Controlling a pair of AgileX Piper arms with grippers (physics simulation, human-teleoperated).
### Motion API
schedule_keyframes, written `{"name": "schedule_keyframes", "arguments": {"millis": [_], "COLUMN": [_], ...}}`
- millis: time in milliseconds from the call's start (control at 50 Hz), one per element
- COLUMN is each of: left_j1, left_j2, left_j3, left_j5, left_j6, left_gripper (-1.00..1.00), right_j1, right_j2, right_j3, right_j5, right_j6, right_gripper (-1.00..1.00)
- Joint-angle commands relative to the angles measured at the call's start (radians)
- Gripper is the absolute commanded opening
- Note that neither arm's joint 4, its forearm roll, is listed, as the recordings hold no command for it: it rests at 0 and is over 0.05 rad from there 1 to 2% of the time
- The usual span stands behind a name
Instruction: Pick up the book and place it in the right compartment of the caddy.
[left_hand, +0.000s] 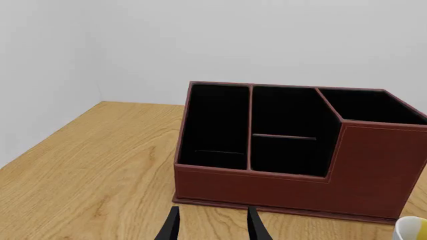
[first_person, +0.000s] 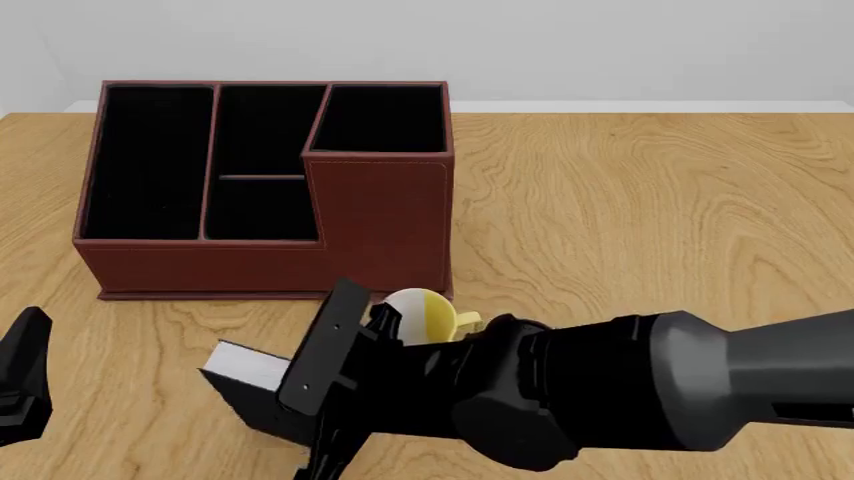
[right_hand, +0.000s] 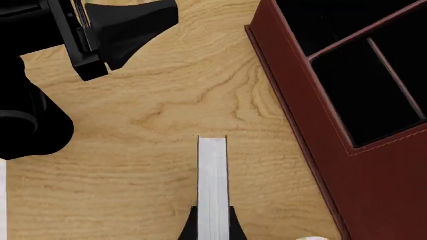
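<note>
Front view: right gripper (first_person: 324, 400) pinches the book (first_person: 254, 372) on the table (first_person: 641, 220), just before the caddy (first_person: 267, 190), beside a mug (first_person: 424, 312). Right wrist view: fingers (right_hand: 189, 226) clamp the book's (right_hand: 213, 185) page edge. Left wrist view: left gripper (left_hand: 212, 225) spread, facing the caddy (left_hand: 293, 185).

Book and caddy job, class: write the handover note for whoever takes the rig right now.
Right gripper: shut on the book, fingers either side of its white page edge, in front of the caddy near the mug.
Left gripper: open, holding nothing, facing the caddy's front wall.
Done: book gripped. Whether it is off the table cannot be told.
Left: lift it, carry it over the tall wall and lower it into the right compartment, which holds nothing yet, then release.
</note>
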Motion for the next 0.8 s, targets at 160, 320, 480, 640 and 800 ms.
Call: {"name": "schedule_keyframes", "arguments": {"millis": [160, 320, 480, 640, 800], "left_j1": [-0.01, -0.023, -0.036, -0.044, -0.055], "left_j2": [0.0, 0.0, 0.0, 0.0, 0.0], "left_j3": [0.0, 0.0, 0.0, 0.0, 0.0], "left_j5": [-0.003, -0.003, -0.008, -0.006, -0.012], "left_j6": [0.003, 0.002, -0.003, -0.007, -0.008], "left_gripper": [1.0, 1.0, 1.0, 1.0, 1.0], "right_j1": [-0.002, -0.007, -0.008, 0.0, -0.007], "right_j2": [-0.083, -0.159, -0.23, -0.291, -0.381], "right_j3": [0.009, 0.024, 0.043, 0.04, -0.001], "right_j5": [0.046, 0.092, 0.137, 0.188, 0.283], "right_j6": [-0.022, -0.028, -0.012, 0.019, 0.021], "right_gripper": [-1.0, -1.0, -1.0, -1.0, -1.0]}}
